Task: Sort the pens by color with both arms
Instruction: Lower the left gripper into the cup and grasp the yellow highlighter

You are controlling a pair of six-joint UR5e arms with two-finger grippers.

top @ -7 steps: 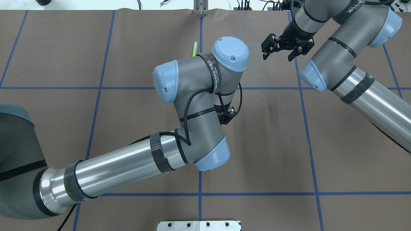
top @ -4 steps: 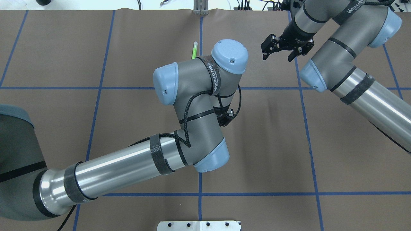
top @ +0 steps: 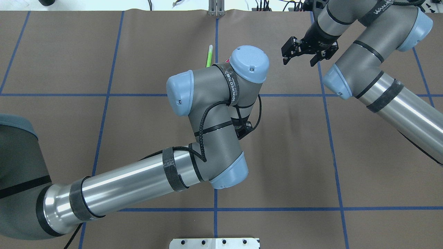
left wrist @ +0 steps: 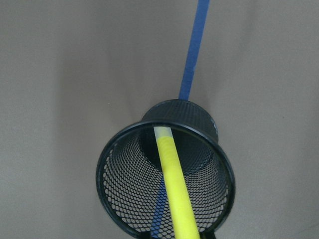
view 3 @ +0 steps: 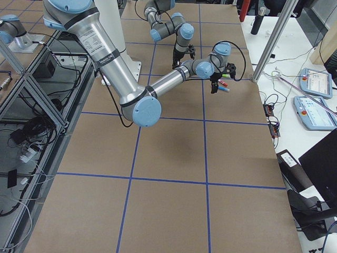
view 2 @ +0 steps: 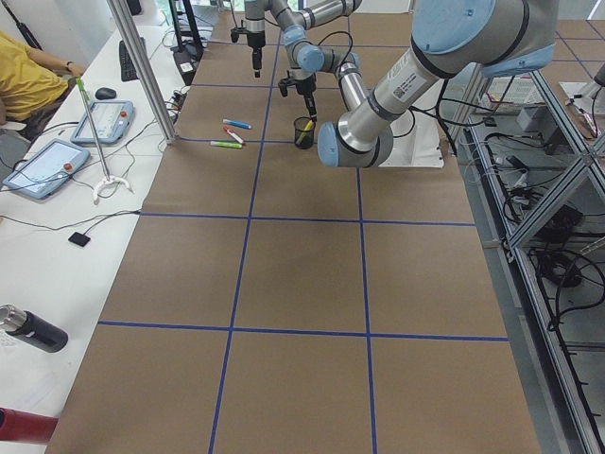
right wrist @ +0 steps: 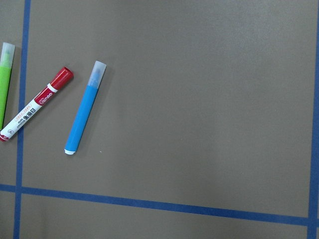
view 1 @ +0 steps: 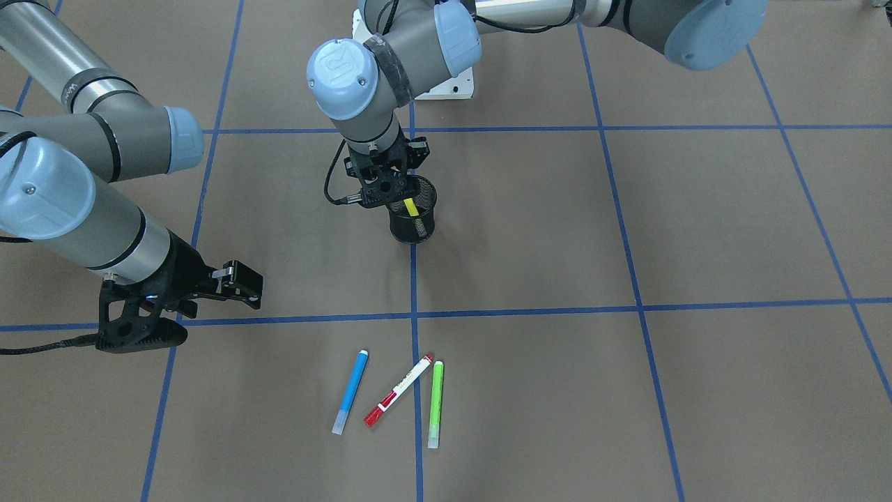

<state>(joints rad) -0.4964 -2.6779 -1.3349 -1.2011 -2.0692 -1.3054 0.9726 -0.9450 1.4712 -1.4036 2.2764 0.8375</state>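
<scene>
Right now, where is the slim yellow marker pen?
The yellow marker pen leans inside the black mesh cup on the central blue tape line in the front-facing view, just below the left pincer.

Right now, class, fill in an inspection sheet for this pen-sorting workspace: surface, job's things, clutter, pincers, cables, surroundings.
Surface: brown mat with a blue tape grid.
Job's things: yellow pen leaning inside the black mesh cup; blue pen, red-capped white pen and green pen lying close together on the mat, away from the cup.
Clutter: nothing seen.
Pincers: left pincer at the cup's rim, grip cannot be told; right pincer open, empty.
Cables: black cable looped along the left arm.
Surroundings: side bench with tablets; person seated there.
</scene>
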